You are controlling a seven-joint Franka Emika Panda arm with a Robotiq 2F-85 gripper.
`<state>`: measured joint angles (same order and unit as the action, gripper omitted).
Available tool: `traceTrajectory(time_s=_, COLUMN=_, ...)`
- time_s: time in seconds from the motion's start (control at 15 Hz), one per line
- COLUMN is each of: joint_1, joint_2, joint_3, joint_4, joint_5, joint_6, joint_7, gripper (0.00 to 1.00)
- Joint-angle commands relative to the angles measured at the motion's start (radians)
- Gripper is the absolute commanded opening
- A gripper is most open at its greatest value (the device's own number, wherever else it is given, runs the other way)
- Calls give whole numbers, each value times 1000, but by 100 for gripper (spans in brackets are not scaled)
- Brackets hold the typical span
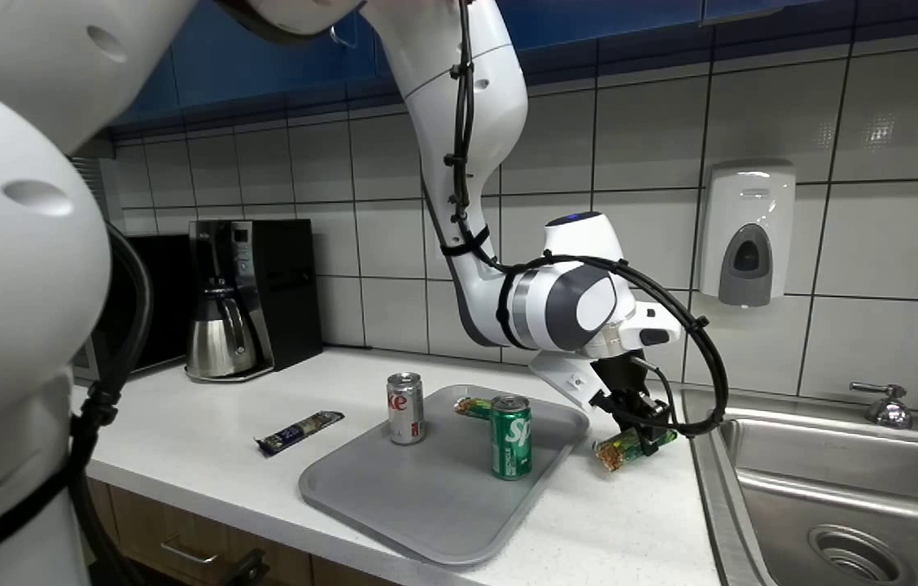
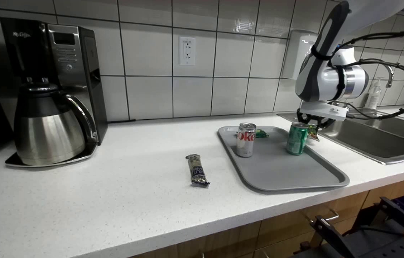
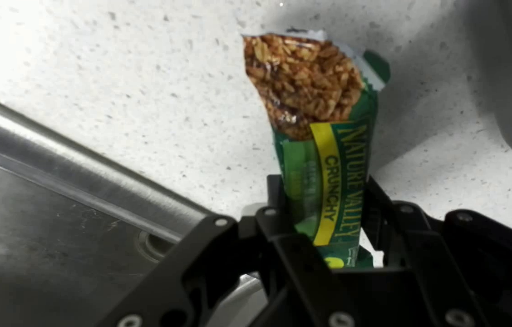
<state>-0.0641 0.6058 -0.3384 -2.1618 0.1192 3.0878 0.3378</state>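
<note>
Fingers [image 3: 276, 193] pinch both sides of the Nature Valley Crunchy bar [image 3: 324, 150], which I hold low at the counter [image 3: 201, 113] between the gray tray [image 1: 426, 513] and the sink [image 1: 719, 480]; I can't tell whether its end touches down. I'd judge the grasp done and the release left to do. On the tray, a similar green-wrapped bar [image 1: 473, 408] lies nearer the tiled wall [image 1: 654, 163] than the upright Sprite can [image 1: 511, 456] and silver Coke can [image 1: 406, 419]. Off the tray, across from my grip, a dark-wrapped nut bar [image 2: 197, 170] lies on the counter, not picked up.
</note>
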Motion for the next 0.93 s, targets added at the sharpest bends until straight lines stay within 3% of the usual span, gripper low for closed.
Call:
traceTrajectory(time_s=0.0, joint_1=-15, joint_2=5, joint_3=9, joint_4=5, joint_5=16, joint_6=7, joint_7=-33, gripper=17)
traceTrajectory(time_s=0.33, joint_1=-10, joint_2=14, joint_3=7, joint_4=6, joint_5=17, joint_6=3, joint_7=-29, gripper=17)
traceTrajectory(time_s=0.4, joint_1=-7, joint_2=16, joint_3=4, joint_4=5, joint_5=17, joint_6=3, joint_7=-27, gripper=67)
traceTrajectory(time_s=0.47, joint_1=-5, joint_2=18, joint_3=2, joint_4=5, joint_5=18, joint_6=3, joint_7=-25, gripper=68)
traceTrajectory(time_s=0.73, joint_1=9, joint_2=18, joint_3=-11, joint_4=7, joint_5=15, joint_6=4, joint_7=-21, gripper=96)
traceTrajectory(time_s=0.87, joint_1=21, joint_2=12, joint_3=-20, joint_4=8, joint_5=13, joint_6=5, joint_7=-19, gripper=100)
